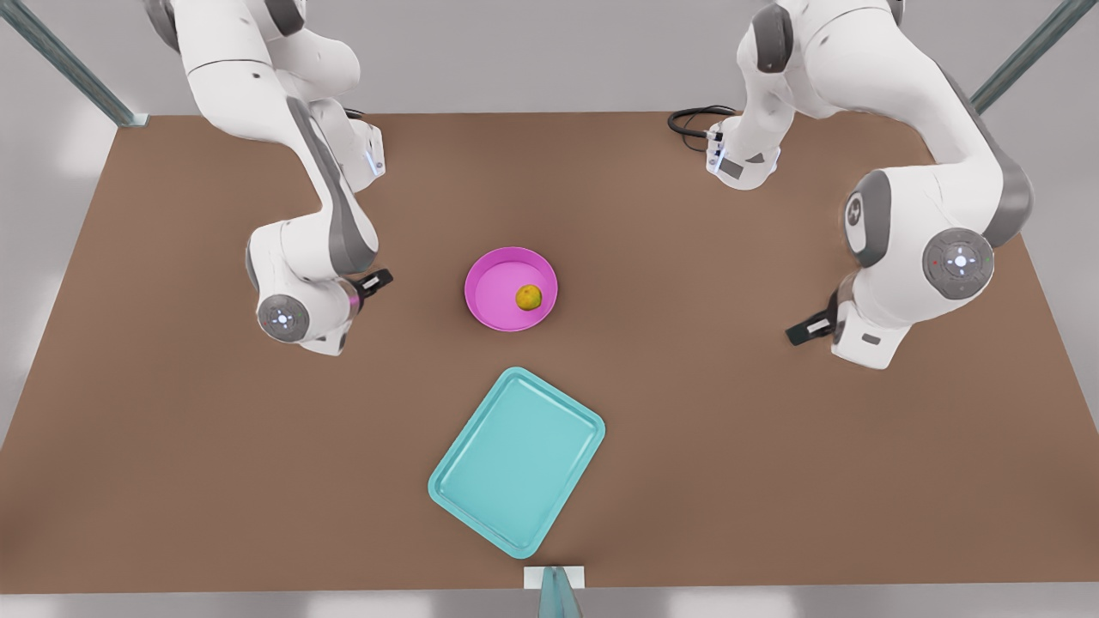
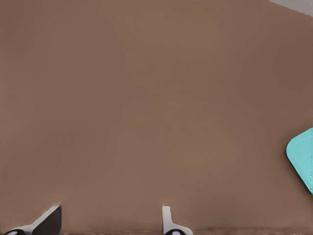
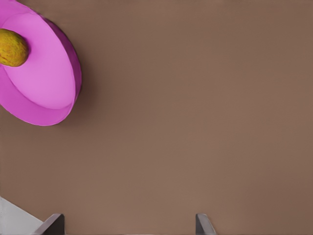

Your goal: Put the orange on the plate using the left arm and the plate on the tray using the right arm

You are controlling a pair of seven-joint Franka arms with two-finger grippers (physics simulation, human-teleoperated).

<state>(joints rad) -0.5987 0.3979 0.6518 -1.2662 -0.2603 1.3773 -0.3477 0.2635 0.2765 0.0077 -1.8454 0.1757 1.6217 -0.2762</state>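
While both arms hang over the brown table (image 1: 172,386), I read the right gripper (image 3: 129,220) as spread wide and holding nothing. The plate (image 3: 49,83) sits on the table near it, off to one side of its fingers (image 3: 55,223). The orange (image 3: 12,47) lies inside the plate, on the side toward that pincer. My left gripper (image 2: 110,215) is likewise wide open and empty over bare table, well apart from the plate, with a corner of the tray (image 2: 302,155) off to its side. Plate and tray lie apart.
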